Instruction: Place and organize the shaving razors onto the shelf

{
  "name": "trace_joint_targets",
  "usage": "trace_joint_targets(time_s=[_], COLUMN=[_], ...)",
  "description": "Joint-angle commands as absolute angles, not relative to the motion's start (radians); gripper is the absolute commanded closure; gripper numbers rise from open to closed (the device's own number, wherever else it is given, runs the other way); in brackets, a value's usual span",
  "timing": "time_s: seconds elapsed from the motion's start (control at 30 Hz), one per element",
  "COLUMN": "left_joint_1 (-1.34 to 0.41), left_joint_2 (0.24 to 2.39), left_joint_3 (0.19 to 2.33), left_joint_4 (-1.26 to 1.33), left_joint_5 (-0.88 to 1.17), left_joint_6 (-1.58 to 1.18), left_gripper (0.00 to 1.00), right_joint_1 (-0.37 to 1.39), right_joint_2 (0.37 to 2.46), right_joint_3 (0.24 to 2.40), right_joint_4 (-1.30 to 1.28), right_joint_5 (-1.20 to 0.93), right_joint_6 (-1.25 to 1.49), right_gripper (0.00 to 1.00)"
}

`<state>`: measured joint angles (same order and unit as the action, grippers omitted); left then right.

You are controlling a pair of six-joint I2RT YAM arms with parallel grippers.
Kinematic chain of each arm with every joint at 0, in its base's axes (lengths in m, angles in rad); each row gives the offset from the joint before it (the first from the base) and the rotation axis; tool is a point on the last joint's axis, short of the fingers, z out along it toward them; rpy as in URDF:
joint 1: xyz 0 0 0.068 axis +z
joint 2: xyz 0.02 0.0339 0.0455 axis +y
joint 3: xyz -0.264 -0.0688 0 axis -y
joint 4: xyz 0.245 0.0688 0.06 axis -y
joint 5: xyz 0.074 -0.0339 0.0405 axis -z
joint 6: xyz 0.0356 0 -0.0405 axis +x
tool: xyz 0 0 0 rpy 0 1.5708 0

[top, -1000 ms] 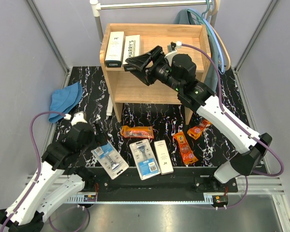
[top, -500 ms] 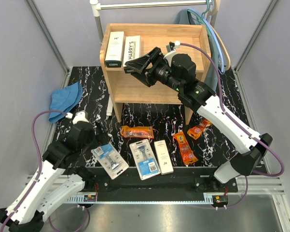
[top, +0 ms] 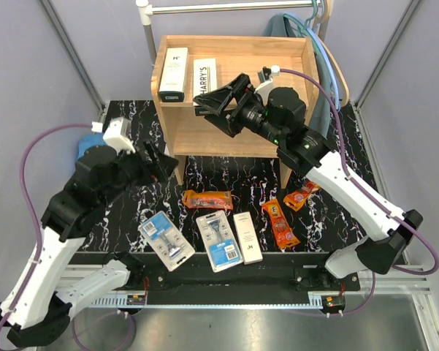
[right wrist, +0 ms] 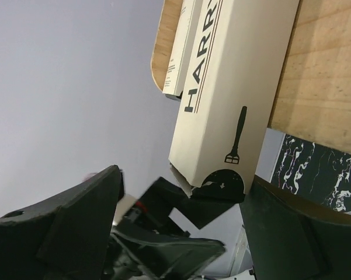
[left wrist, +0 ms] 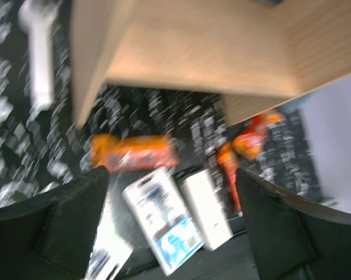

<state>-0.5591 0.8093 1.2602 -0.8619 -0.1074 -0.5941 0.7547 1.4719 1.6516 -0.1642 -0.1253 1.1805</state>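
At the shelf's point(top: 292, 55) top front edge, my right gripper point(top: 213, 104) stood spread either side of the box's point(top: 204, 79) near end, its length running backward; my left gripper point(top: 163, 161) was spread, empty.

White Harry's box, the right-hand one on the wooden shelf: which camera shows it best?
Right wrist view: the long white cardboard box fills much of the frame, lettering and razor icon sharp. Top external shows the box small on the light wooden shelf's upper tier. Left wrist misses it.
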Motion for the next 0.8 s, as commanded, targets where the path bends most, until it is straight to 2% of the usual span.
trace_joint_targets(time_s=[0.0,0.03,0.1,0.13,0.5,0.77], left_joint_1=[-0.563,-0.563,-0.563,-0.563,-0.563,-0.563], left_joint_2=[0.919,0.936,0.976,0.988,0.971,0.945], left_joint_3=[1.42,1.443,1.5,1.512,1.477,1.425], left_joint_4=[-0.689,-0.677,-0.648,-0.643,-0.545,-0.517], left_joint_5=[0.095,0.121,0.178,0.193,0.281,0.282], left_joint_6=[-0.528,-0.526,-0.525,-0.526,-0.551,-0.555], left_gripper=[0.16,0.25,0.34,0.44,0.78,0.78], right_joint_1=[0.742,0.739,0.738,0.735,0.729,0.719], right_joint_2=[1.48,1.482,1.494,1.5,1.592,1.597], right_joint_3=[1.605,1.608,1.617,1.62,1.713,1.753], right_joint_4=[-0.278,-0.278,-0.278,-0.275,-0.249,-0.249], right_joint_5=[-0.11,-0.115,-0.124,-0.133,-0.19,-0.219], right_joint_6=[1.195,1.195,1.192,1.192,1.192,1.187], right_gripper=[0.1,0.1,0.1,0.1,0.1,0.1])
